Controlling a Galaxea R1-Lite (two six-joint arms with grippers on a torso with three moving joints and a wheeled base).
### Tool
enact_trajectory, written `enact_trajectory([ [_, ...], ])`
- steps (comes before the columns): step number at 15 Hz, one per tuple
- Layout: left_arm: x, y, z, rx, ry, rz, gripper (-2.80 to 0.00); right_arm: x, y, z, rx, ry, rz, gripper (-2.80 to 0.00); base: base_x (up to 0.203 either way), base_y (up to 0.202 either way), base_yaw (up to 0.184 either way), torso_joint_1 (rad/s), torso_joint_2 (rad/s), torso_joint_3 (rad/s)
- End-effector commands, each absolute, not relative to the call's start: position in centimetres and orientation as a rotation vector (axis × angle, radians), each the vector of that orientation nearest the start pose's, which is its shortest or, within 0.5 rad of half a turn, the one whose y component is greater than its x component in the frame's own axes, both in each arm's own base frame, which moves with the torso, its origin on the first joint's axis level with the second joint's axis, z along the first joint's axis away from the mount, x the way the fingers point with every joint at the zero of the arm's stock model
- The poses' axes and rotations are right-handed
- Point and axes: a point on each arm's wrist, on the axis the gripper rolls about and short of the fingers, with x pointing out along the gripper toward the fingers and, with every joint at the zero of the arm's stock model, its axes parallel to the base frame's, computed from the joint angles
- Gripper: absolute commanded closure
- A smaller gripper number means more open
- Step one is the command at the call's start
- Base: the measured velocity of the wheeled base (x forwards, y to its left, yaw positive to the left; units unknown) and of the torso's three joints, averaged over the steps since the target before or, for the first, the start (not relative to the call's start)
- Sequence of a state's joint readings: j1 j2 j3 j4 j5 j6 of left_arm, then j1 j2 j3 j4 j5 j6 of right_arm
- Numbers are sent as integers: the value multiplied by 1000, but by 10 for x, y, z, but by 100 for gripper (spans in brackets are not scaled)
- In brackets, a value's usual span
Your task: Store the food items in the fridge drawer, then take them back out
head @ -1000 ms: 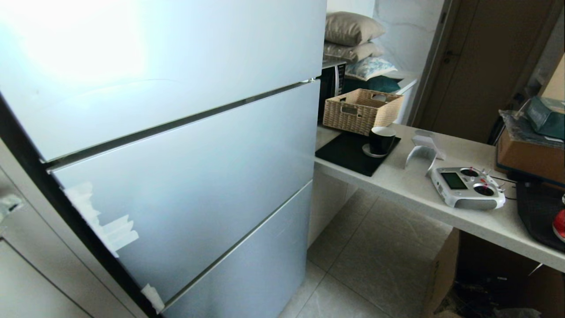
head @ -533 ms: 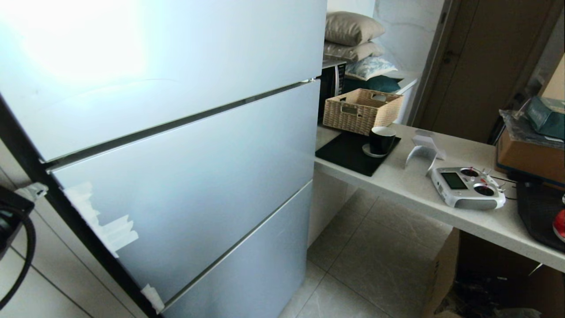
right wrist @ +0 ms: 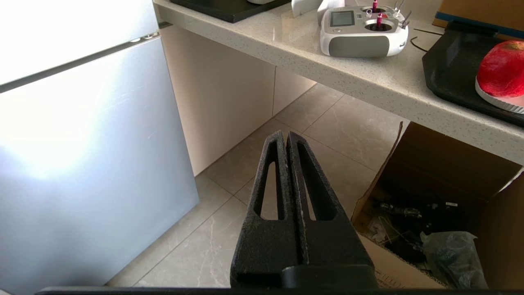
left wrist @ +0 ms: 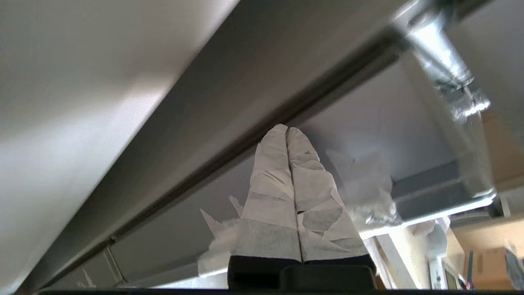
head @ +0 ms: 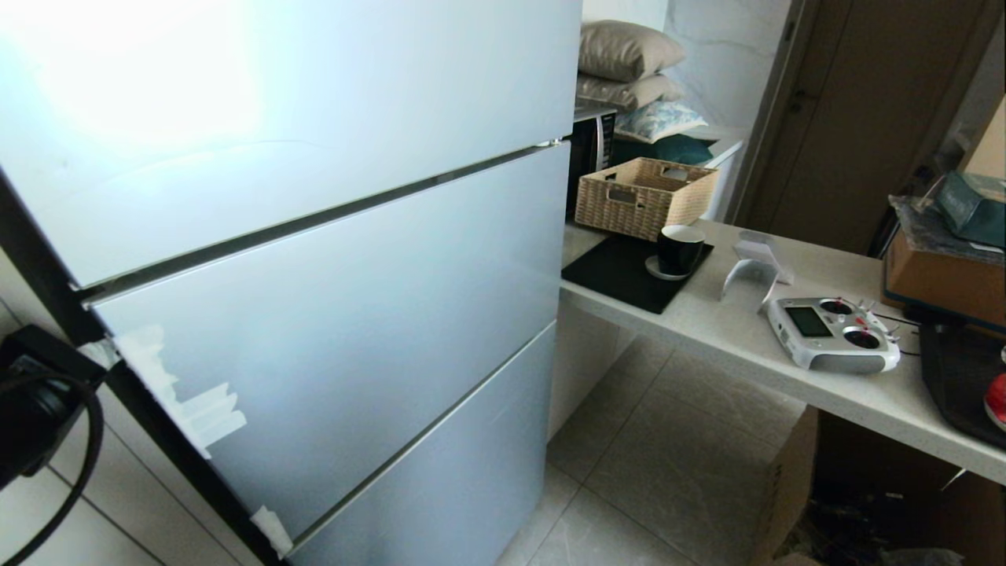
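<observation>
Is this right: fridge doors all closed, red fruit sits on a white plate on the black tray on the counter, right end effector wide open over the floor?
One thing is wrong. The right end effector is shut, fingers pressed together, as the right wrist view shows. The rest holds: the fridge is closed, and the red fruit sits on the white plate on the black tray.

Robot body: two grippers of different finish.
The left gripper has long tapered fingers wrapped in white tape on a black base; a black cable loops beside its housing. The right gripper is rough black, with slotted fingers.
</observation>
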State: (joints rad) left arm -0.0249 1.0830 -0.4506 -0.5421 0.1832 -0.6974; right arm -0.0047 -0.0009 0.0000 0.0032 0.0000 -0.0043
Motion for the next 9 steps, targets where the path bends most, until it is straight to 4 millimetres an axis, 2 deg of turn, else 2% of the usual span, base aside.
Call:
enact_trajectory([
  [1, 147, -5, 212, -687, 49, 150, 0, -23, 0, 75, -5, 3, -5, 0, 0, 0, 0, 0, 0, 0],
  [5, 143, -15, 206, -672, 87, 86, 0, -23, 0, 75, -5, 3, -5, 0, 0, 0, 0, 0, 0, 0],
  [9, 139, -16, 202, -673, 100, 71, 0, -23, 0, 75, -5, 3, -5, 0, 0, 0, 0, 0, 0, 0],
])
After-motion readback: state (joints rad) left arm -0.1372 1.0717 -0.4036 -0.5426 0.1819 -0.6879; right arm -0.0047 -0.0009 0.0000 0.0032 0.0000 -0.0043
